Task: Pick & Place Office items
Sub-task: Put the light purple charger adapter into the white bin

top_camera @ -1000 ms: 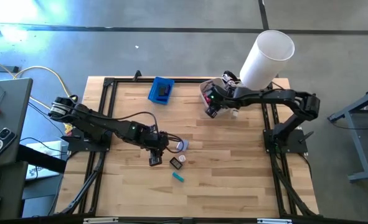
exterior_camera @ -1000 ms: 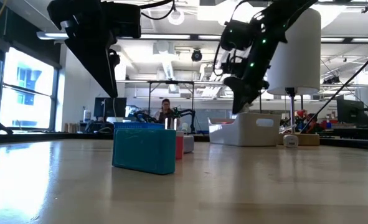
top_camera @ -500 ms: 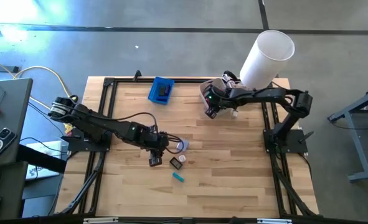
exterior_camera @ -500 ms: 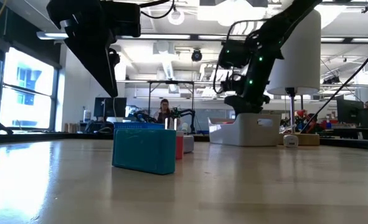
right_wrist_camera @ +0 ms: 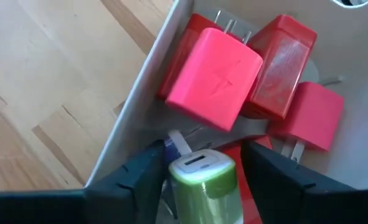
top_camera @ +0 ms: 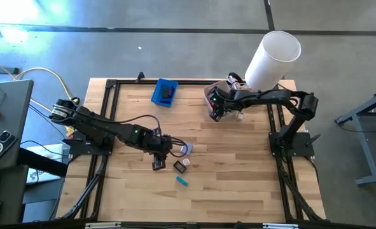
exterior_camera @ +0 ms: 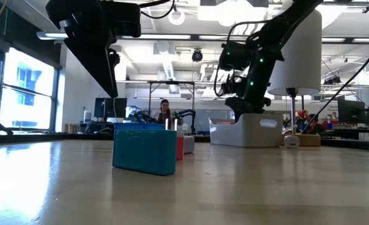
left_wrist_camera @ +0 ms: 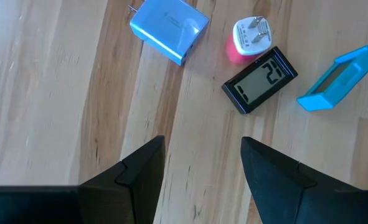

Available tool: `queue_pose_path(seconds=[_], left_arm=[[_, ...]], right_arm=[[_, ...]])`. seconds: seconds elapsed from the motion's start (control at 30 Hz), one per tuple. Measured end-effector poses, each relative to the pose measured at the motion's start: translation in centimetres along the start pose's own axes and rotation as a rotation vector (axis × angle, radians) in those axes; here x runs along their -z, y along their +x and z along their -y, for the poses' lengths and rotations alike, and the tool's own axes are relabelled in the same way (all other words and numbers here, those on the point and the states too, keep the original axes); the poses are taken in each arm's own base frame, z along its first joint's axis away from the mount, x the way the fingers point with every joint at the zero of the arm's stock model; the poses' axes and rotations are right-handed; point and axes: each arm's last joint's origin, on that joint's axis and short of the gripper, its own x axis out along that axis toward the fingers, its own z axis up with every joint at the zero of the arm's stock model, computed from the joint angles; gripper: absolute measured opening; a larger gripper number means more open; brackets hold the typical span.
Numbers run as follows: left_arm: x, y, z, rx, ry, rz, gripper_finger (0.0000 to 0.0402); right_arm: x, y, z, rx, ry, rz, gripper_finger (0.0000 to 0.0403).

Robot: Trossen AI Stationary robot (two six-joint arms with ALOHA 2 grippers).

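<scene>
My right gripper (top_camera: 215, 113) reaches down into the translucent white bin (top_camera: 211, 93) at the table's far right and is opening around a green and white charger block (right_wrist_camera: 202, 177). Red and pink charger blocks (right_wrist_camera: 218, 78) lie in the bin below it. My left gripper (left_wrist_camera: 202, 155) hangs open above mid-table (top_camera: 157, 164). Just ahead of it lie a light blue charger (left_wrist_camera: 169, 31), a white and pink plug (left_wrist_camera: 252, 36), a small black display clock (left_wrist_camera: 260, 79) and a teal piece (left_wrist_camera: 339, 78), all flat on the wood. My right gripper is letting go of the green and white charger block still between the two fingers, pointing down. The block's white end with its slot (right_wrist_camera: 199, 163) faces the wrist. It is over the red blocks in the bin; whether it touches them I cannot tell.
A blue tray (top_camera: 165, 92) sits at the far edge, left of the bin. A tall white cylinder (top_camera: 273, 57) stands beyond the far right corner. The bin's wall (right_wrist_camera: 140, 93) runs close beside my right fingers. A person shows in the room behind (exterior_camera: 165, 109).
My right gripper has come down toward the bin until its fingers reach inside. The left arm and the pieces on the table have not moved.
</scene>
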Motion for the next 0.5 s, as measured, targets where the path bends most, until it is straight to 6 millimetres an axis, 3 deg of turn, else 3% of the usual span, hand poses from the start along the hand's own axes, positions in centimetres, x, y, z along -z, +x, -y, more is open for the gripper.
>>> queue_pose_path(seconds=[0.23, 0.5], left_arm=[[0.0, 0.0, 0.0, 0.001, 0.0, 0.0, 0.0202], [0.1, 0.0, 0.0, -0.002, -0.022, -0.006, 0.0202]], right_arm=[[-0.3, -2.3, -0.4, -0.029, -0.007, 0.064, 0.0238], [0.1, -7.2, -1.2, -0.088, -0.083, 0.166, 0.0259]])
